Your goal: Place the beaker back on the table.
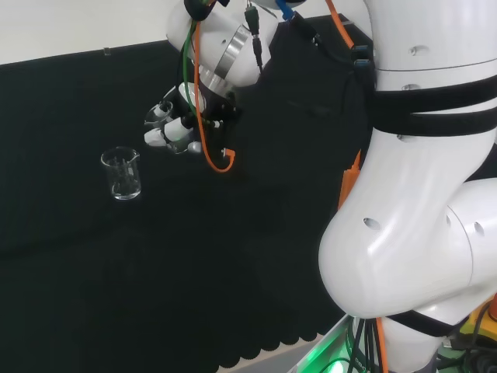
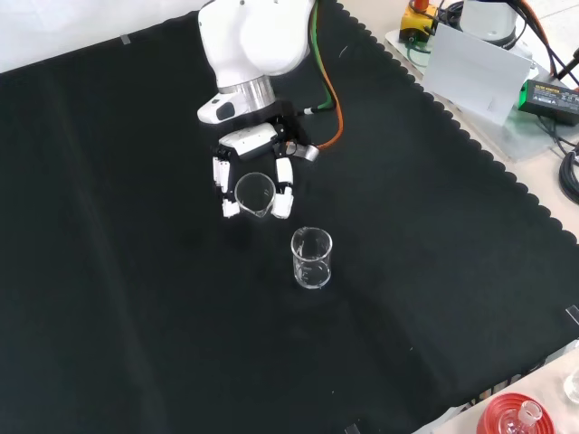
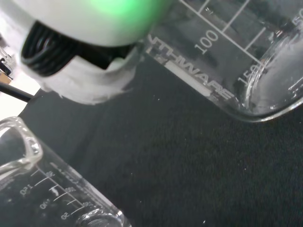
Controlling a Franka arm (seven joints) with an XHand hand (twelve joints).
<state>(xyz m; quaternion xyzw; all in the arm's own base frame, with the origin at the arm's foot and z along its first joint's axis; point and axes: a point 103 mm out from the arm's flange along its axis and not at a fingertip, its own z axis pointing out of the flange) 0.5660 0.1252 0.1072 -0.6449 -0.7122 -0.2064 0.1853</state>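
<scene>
Two beakers: we are seeing one clear glass beaker held, another clear glass beaker standing mid-cloth.
Hand: the black and white hand is curling its fingers round the held beaker, carrying it above the black cloth.

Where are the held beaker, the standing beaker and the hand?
held beaker point(image 2: 255, 192), front view, on its rim.
standing beaker point(image 2: 312, 259), front view, on its wall.
hand point(image 2: 283, 192), front view, on a finger.

Second beaker stands just beside my hand, probably the lone obstacle; bare cloth all around.
</scene>
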